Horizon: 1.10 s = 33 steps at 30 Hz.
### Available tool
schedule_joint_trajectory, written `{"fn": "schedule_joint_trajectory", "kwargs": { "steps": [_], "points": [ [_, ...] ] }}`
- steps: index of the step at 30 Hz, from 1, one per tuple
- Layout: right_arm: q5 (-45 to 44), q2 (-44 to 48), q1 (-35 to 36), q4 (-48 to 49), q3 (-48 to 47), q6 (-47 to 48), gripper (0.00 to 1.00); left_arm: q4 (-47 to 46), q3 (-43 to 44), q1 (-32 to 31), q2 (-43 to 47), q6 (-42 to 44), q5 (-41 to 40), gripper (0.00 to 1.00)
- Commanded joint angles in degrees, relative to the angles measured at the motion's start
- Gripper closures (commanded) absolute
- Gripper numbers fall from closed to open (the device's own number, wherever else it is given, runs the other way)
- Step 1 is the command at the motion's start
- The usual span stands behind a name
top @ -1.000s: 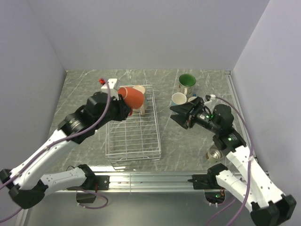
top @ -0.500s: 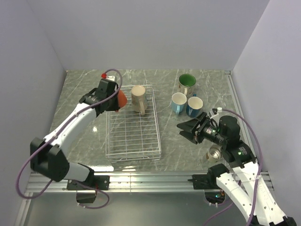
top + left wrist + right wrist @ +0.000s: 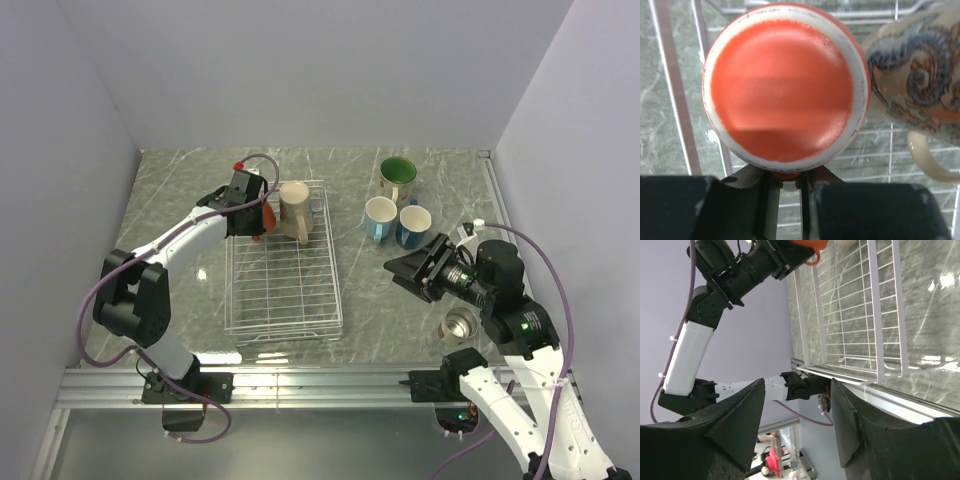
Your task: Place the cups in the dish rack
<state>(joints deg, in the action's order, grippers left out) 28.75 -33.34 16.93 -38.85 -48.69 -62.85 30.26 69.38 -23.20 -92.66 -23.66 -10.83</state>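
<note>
Gripped by handle in narrow left pincer (image 3: 787, 177): glossy orange-red ceramic mug (image 3: 785, 82), over white wire dish rack (image 3: 285, 300). Beside it, racked: tall beige patterned mug (image 3: 294, 207). Right pincer (image 3: 415, 270) partly open, empty. Outstanding nearby: four mugs (image 3: 380, 215).

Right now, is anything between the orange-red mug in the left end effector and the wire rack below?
Nothing visible. The orange-red ceramic mug, gripped by the left end effector, is over bare grid of the white wire dish rack; the tall beige patterned mug stands close beside it, not beneath.
</note>
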Motion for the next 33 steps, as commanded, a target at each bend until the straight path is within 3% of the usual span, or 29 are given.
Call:
{"fn": "schedule_joint_trajectory", "kwargs": {
  "steps": [1,2,5,9,12,23,29,33],
  "points": [
    [-1.77,-0.14,-0.75,-1.75,-2.64,3.17,0.38,-7.41,2.07,0.35,0.65,0.10,-3.84,1.00],
    [-2.29,-0.23,-0.67,-1.93,-2.82,3.95,0.38,-7.58,2.07,0.26,0.29,0.02,-4.72,0.99],
    [-3.96,-1.28,-0.67,-3.42,-4.04,6.41,0.38,-8.02,2.16,0.26,-0.94,0.80,-4.47,0.71],
    [-6.07,-3.56,-0.93,-4.92,-6.94,9.32,0.38,-8.29,1.90,0.35,-1.21,1.07,-3.94,0.53],
    [-7.22,-5.06,-1.11,-5.01,-8.35,10.73,0.38,-8.03,2.07,0.35,-0.94,1.34,-3.50,0.45],
    [-11.43,-15.95,-4.00,-5.18,-14.50,17.31,0.39,1.98,7.78,0.35,8.01,-2.35,-3.49,0.32],
    [-20.12,-29.48,-10.14,-11.06,-25.91,24.25,0.39,8.67,9.36,0.35,16.10,-7.79,-2.80,0.29],
    [-20.40,-40.45,-12.62,-9.14,-29.17,26.98,0.41,10.17,7.96,0.35,21.80,-11.40,1.51,0.29]
  ]
}}
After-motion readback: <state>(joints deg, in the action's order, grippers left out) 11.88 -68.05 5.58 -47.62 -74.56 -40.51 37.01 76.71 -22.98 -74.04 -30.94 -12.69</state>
